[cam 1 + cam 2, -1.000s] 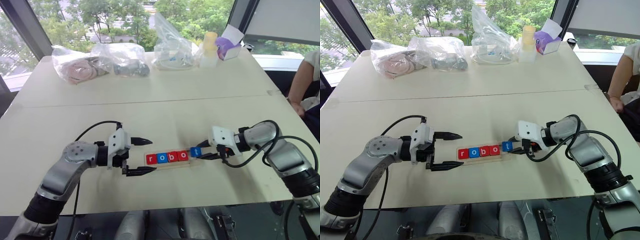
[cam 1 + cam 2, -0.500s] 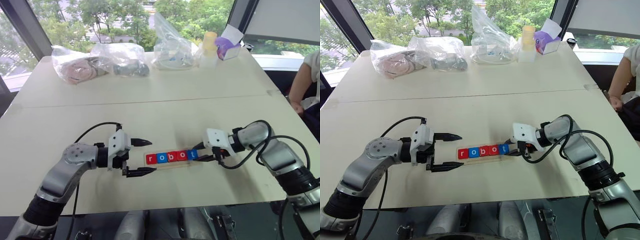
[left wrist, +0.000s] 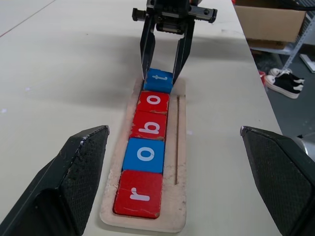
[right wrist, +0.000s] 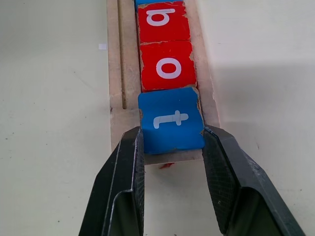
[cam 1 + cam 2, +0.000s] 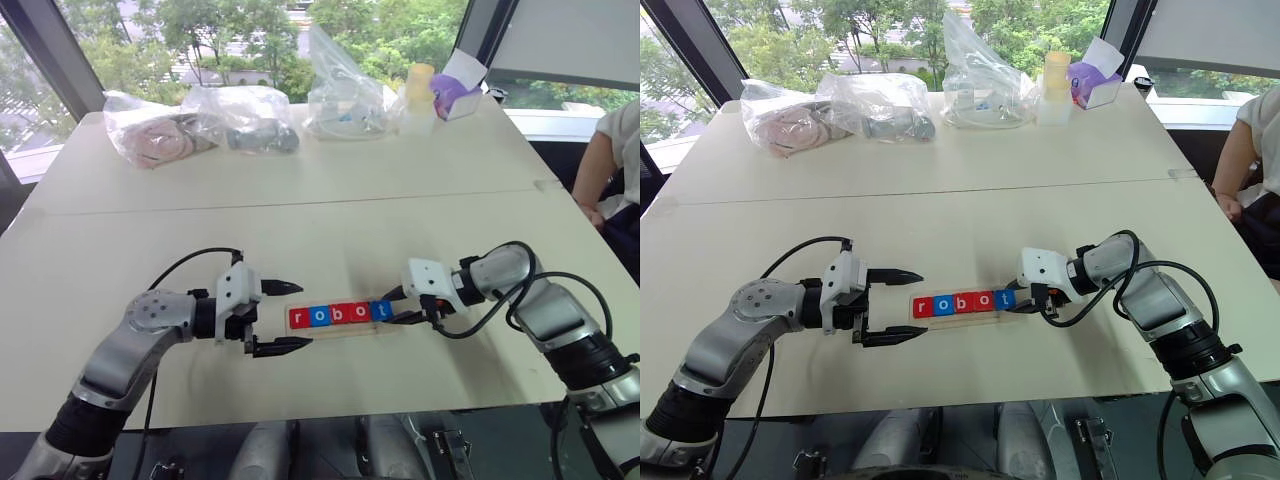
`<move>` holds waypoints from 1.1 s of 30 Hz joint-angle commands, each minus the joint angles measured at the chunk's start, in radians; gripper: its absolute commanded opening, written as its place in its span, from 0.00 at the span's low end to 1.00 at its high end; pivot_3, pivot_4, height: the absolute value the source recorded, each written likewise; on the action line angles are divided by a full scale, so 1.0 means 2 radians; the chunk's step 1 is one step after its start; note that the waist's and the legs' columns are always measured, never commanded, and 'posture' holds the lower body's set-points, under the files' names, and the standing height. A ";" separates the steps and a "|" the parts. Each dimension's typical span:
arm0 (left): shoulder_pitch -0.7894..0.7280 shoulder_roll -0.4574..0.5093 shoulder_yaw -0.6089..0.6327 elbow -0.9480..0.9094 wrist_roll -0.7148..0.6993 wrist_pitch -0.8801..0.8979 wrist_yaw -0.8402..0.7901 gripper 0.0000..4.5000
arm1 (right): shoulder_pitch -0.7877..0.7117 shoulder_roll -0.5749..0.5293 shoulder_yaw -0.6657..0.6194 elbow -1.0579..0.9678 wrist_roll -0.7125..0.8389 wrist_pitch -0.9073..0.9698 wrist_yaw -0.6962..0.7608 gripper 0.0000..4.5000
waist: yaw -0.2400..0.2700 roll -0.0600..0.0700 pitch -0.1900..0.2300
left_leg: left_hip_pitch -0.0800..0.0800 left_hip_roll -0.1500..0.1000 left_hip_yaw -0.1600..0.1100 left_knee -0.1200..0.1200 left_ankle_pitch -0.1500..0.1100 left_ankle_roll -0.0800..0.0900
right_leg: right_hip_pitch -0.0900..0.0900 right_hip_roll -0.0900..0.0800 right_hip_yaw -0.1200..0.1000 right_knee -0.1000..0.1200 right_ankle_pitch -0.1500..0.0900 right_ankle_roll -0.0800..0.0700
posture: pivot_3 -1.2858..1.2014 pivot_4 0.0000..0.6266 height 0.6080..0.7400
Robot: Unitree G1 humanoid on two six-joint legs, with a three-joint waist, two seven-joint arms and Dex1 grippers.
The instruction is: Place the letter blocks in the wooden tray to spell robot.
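Right claw (image 4: pixel 172 147) down-tilted, clamped around blue t block (image 4: pixel 171 120).

Plastic bags (image 5: pixel 200 120) on far table (image 5: pixel 400 190)

Left end effector (image 5: pixel 287 316) spread wide, hovering level; right end effector (image 4: pixel 173 142) clamped, angled down.
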 commanded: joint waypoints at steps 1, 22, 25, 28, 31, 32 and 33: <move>-0.001 0.002 0.013 -0.018 -0.009 -0.006 -0.001 1.00 | -0.011 0.004 0.000 -0.004 0.000 0.003 0.001 0.25 | 0.000 0.000 0.000 | 0.000 0.000 0.000 0.000 0.000 0.000 | 0.000 0.000 0.000 0.000 0.000 0.000 | 0.52 0.24 1.00; 0.001 0.001 0.012 -0.013 -0.008 -0.011 -0.006 1.00 | -0.032 -0.011 -0.035 0.023 0.003 0.011 -0.013 0.99 | 0.000 0.000 0.000 | 0.000 0.000 0.000 0.000 0.000 0.000 | 0.000 0.000 0.000 0.000 0.000 0.000 | 0.52 0.24 1.00; -0.001 0.001 0.011 -0.012 -0.008 -0.010 -0.007 1.00 | -0.042 -0.011 -0.041 0.050 -0.001 -0.002 -0.021 0.99 | 0.000 0.000 0.000 | 0.000 0.000 0.000 0.000 0.000 0.000 | 0.000 0.000 0.000 0.000 0.000 0.000 | 0.52 0.24 1.00; -0.002 0.001 0.011 -0.013 -0.009 -0.009 -0.007 1.00 | -0.046 -0.008 -0.038 0.062 -0.004 -0.008 -0.025 0.99 | -0.001 0.000 0.000 | 0.000 0.000 0.000 0.000 0.000 0.000 | 0.000 0.000 0.000 0.001 0.000 0.000 | 0.52 0.24 1.00; -0.003 0.001 0.012 -0.014 -0.010 -0.007 -0.007 1.00 | -0.044 -0.004 -0.035 0.063 -0.004 -0.012 -0.027 0.99 | -0.001 0.000 0.000 | 0.000 0.000 0.000 0.000 0.000 0.000 | 0.000 0.000 0.000 0.001 0.000 0.000 | 0.52 0.24 1.00; -0.003 0.002 0.012 -0.014 -0.010 -0.007 -0.007 1.00 | -0.044 -0.003 -0.035 0.062 -0.004 -0.011 -0.027 0.99 | -0.001 0.000 0.000 | 0.000 0.000 0.000 0.000 0.000 0.000 | 0.000 0.000 0.000 0.001 0.000 0.000 | 0.52 0.24 1.00; -0.003 0.002 0.012 -0.014 -0.010 -0.007 -0.007 1.00 | -0.044 -0.002 -0.035 0.061 -0.004 -0.010 -0.027 0.99 | -0.001 0.000 0.000 | 0.000 0.000 0.000 0.000 0.000 0.000 | 0.000 0.000 0.000 0.001 0.000 0.000 | 0.52 0.24 1.00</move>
